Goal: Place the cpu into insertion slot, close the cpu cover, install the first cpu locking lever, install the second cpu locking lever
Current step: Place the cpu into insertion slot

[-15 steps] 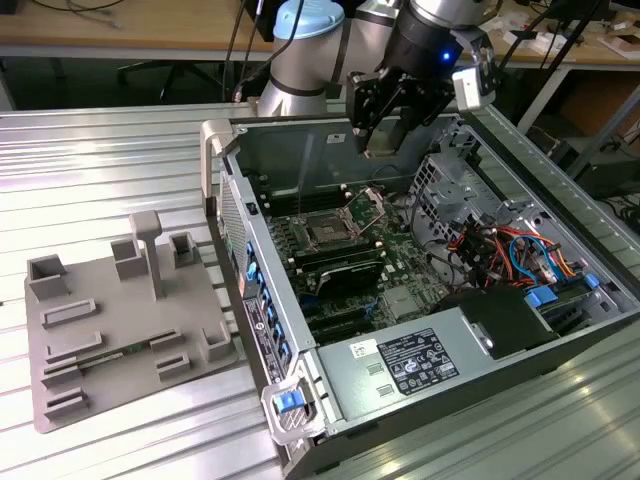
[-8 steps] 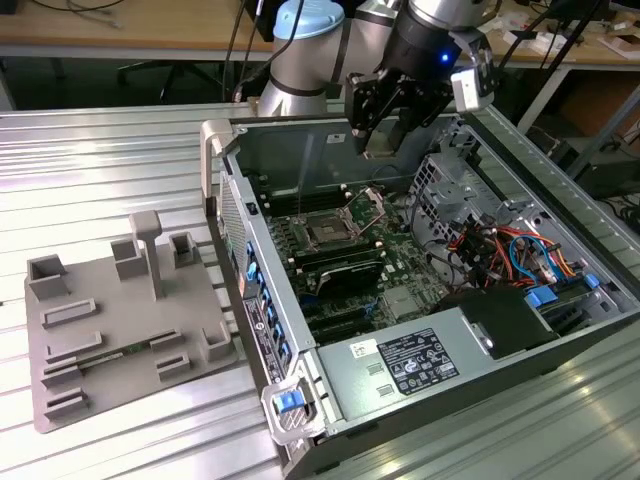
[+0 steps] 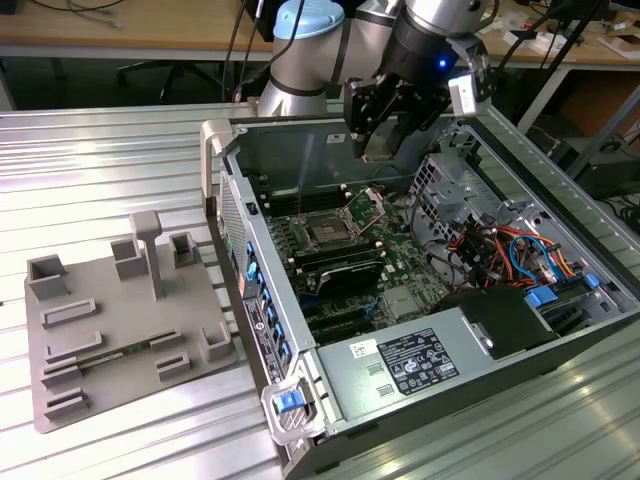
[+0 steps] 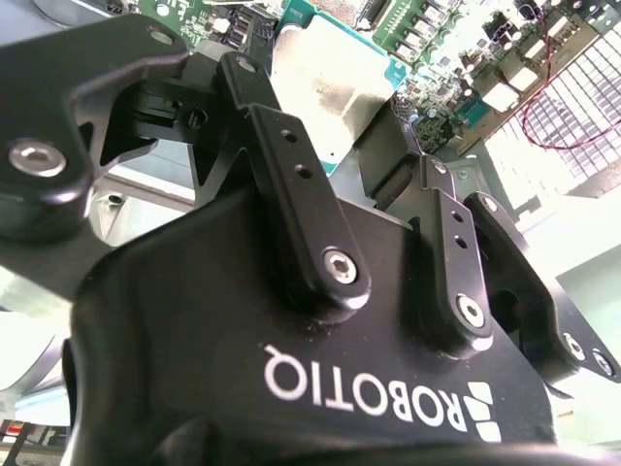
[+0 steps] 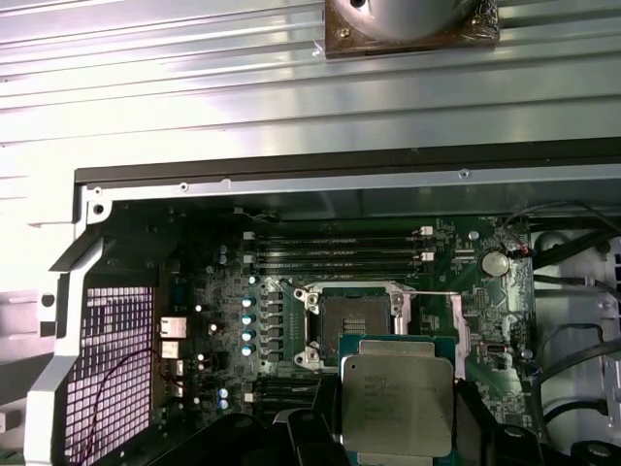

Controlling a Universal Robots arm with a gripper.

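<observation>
The cpu (image 5: 398, 406) is pinched in the tool (image 3: 376, 148); first wrist view shows the insertion slot (image 5: 351, 320) bare.

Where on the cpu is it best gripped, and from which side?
Probably by two opposite edges, coming from the metal-top side, as the hand holds the cpu now: it is thin and flat, and this leaves its underside free for the insertion slot.

Items counted: one gripper (image 3: 379, 148), one cpu (image 5: 396, 405), one insertion slot (image 5: 353, 316), one cpu cover (image 3: 366, 207), one green motherboard (image 5: 473, 283), one open computer case (image 3: 262, 332), one power supply (image 3: 402, 366) at the exterior view's lower centre, one grey fixture plate (image 3: 112, 332) at its lower left, and one ribbed metal table (image 3: 100, 170).
</observation>
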